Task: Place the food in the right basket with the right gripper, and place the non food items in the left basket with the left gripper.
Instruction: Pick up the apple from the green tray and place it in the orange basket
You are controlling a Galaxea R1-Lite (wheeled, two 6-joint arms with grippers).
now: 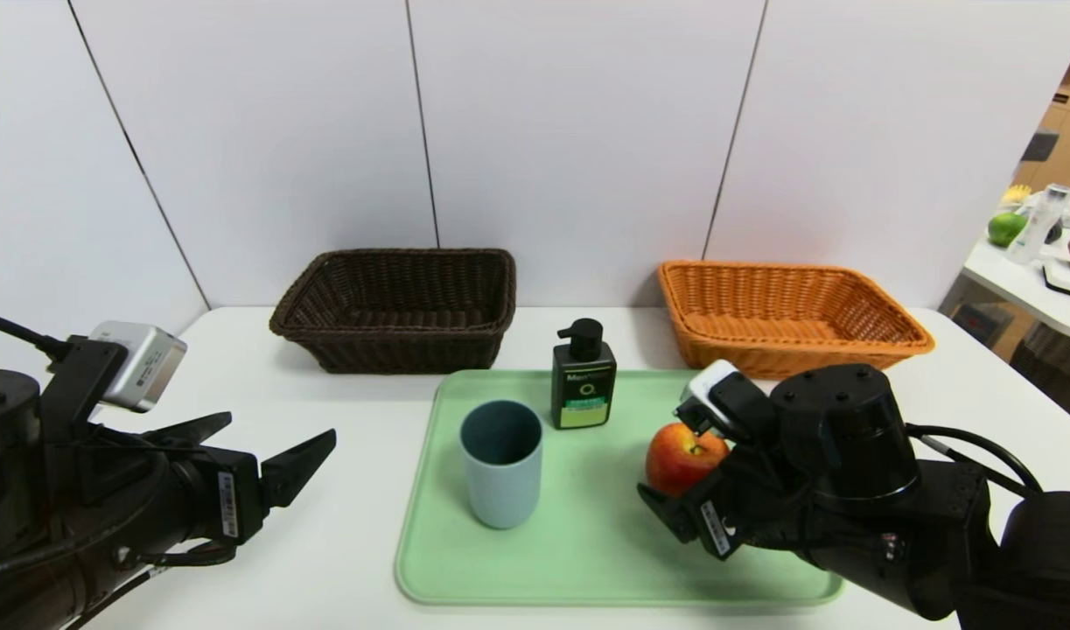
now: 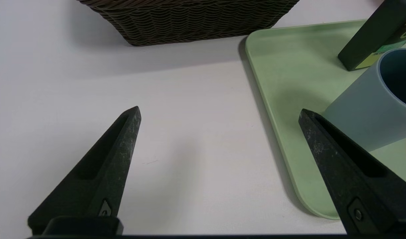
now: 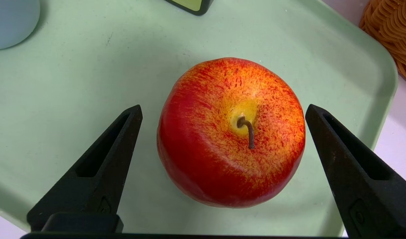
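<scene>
The food, a red apple point(image 1: 679, 455) with a yellow blush, sits on the right part of the green tray point(image 1: 587, 560). My right gripper point(image 3: 222, 111) hangs over it, open, with one jaw on each side of the apple point(image 3: 229, 132) and narrow gaps between. The blue-grey cup point(image 1: 501, 477) and the black pump bottle point(image 1: 583, 376) stand upright on the tray. My left gripper point(image 1: 281, 427) is open and empty above the bare table left of the tray, its tips short of the cup point(image 2: 372, 109). Behind the tray stand the dark brown left basket point(image 1: 403, 350) and the orange-tan right basket point(image 1: 788, 354).
The white table point(image 1: 325, 525) ends at a panelled wall just behind the baskets. A side table point(image 1: 1024, 289) at the far right carries a green fruit point(image 1: 1005, 227) and other small things, out of reach.
</scene>
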